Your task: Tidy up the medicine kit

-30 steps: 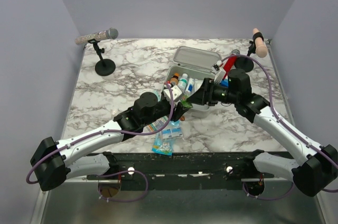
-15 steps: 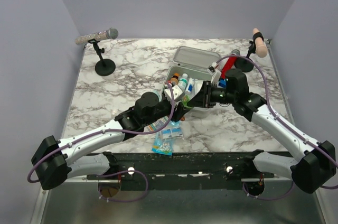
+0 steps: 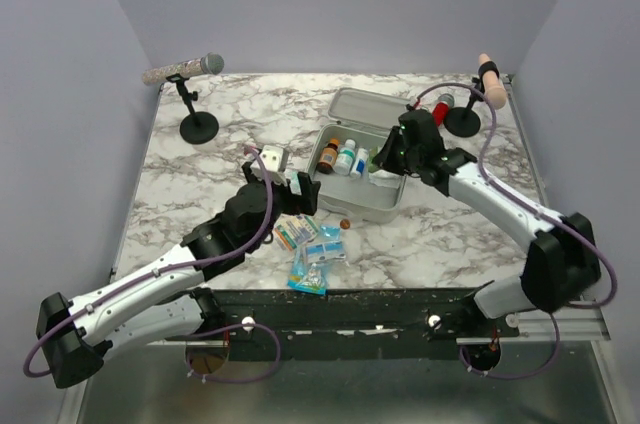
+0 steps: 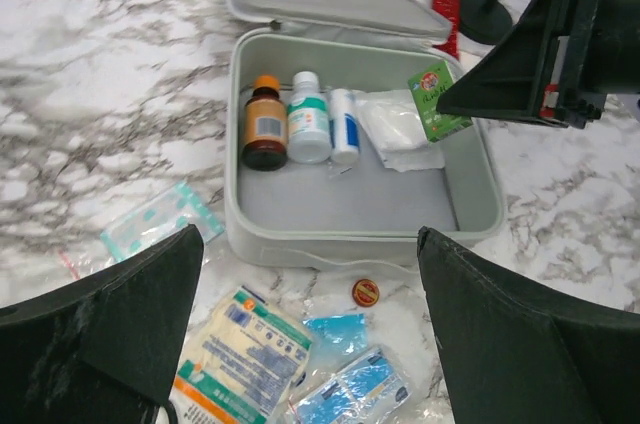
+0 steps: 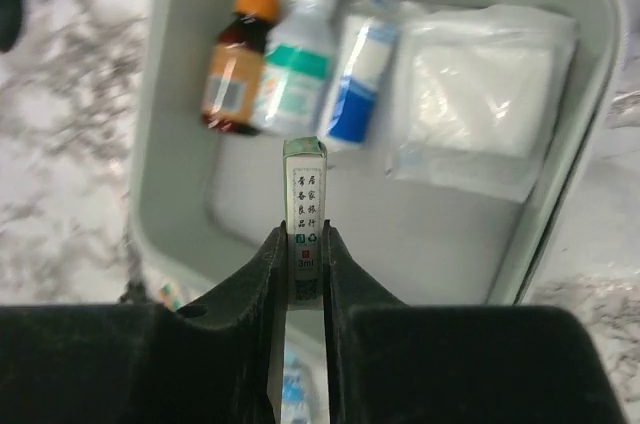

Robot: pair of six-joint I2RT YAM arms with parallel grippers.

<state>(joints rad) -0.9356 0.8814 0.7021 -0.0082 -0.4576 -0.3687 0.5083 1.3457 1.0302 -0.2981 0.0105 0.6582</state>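
I read the light grey moulded medicine kit [image 4: 340, 246] as matt and smooth, and the white grey-veined marble-look tabletop [image 4: 100, 94] as faintly glossy. The brown orange-capped bottle [image 4: 264, 129] shines like plastic, and the slim printed paper carton [image 5: 305, 189] sits in the right gripper's [image 5: 303, 249] matt black plastic.

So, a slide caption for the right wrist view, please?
Right gripper holds a small green-and-white box above the open grey-white medicine kit.

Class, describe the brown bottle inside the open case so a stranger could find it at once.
Start at the open light grey moulded medicine kit on the marble table. Along its far wall lies a row of small containers; the brown bottle is at the row's left end. Only it has an orange cap; the white bottle with a teal label beside it is capped white.
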